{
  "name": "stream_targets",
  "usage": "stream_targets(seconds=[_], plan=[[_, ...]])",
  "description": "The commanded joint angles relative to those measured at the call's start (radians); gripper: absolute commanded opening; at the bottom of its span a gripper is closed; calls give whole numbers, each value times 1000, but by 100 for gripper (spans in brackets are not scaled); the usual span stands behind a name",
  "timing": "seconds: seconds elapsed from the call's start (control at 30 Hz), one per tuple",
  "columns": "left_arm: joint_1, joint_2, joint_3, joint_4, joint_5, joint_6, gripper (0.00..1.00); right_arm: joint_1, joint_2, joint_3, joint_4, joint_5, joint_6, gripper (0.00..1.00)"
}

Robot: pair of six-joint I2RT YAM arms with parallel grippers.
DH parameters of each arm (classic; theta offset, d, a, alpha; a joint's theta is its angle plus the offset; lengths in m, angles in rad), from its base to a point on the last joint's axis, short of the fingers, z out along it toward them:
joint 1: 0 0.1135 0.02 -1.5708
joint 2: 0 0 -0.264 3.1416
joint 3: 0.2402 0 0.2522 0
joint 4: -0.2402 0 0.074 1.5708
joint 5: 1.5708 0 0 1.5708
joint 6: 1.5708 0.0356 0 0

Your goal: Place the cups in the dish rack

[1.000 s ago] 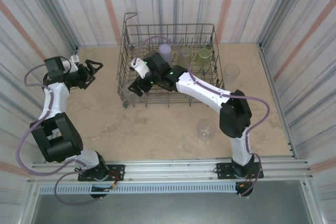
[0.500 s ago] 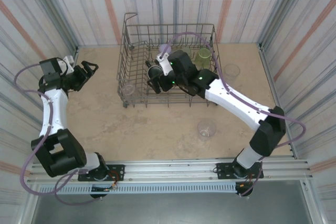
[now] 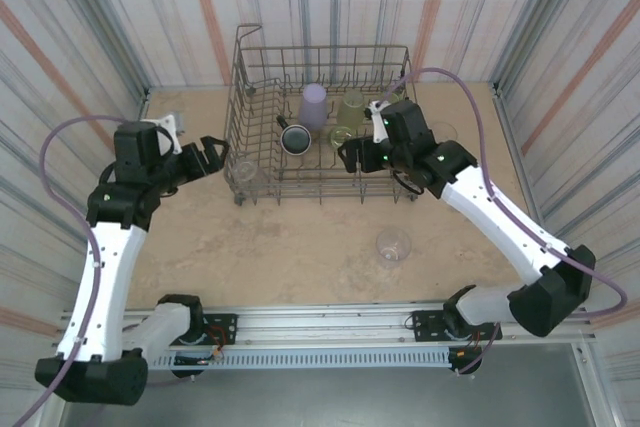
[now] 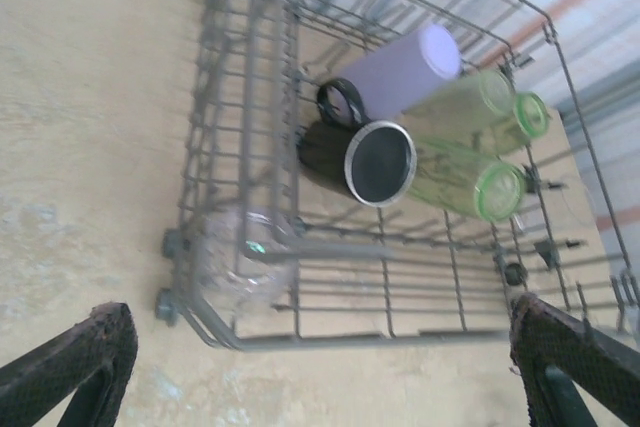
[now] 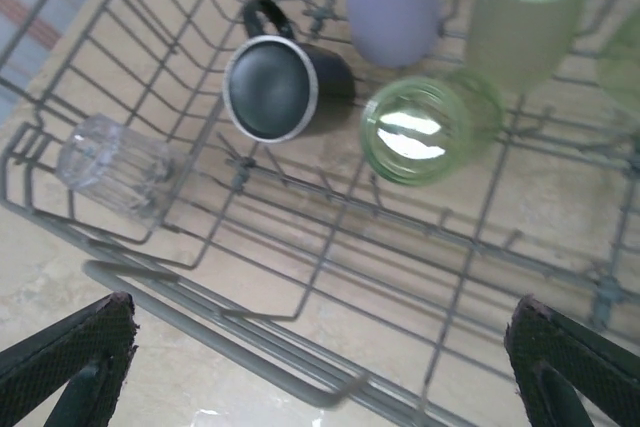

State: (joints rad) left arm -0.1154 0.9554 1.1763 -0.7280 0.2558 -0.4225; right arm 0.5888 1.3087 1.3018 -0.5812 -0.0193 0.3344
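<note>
Right gripper [image 3: 350, 157] has pulled back toward 3 o'clock side of dish rack [image 3: 320, 48], jaws wide, empty. Black mug [image 3: 293, 135] left lying inside. Left gripper [image 3: 212, 155] has swung in at rack's 9 o'clock, spread, empty. Clear cup [image 3: 393, 245] at 5 o'clock, possibly another at 3 o'clock, not yet loaded.

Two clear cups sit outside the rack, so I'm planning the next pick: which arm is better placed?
Right. The near clear cup and the far clear cup both lie on the right, close to the open right hand; the left hand is left of the dish rack.
</note>
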Motion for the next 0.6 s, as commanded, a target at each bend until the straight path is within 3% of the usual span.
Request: stream_targets(seconds=[0.0,0.3,0.57], plan=[[-119,-24,33,-67,-145,-57,99,-43,-73,-45,-49,3,67,99],[-588,101,79,-61,-388,-191,99,-177,-197,-135,-91,-29,101,99],[-917,300,176,-48,-574,-251,99,-265,-274,-184,-136,-63,109,99]])
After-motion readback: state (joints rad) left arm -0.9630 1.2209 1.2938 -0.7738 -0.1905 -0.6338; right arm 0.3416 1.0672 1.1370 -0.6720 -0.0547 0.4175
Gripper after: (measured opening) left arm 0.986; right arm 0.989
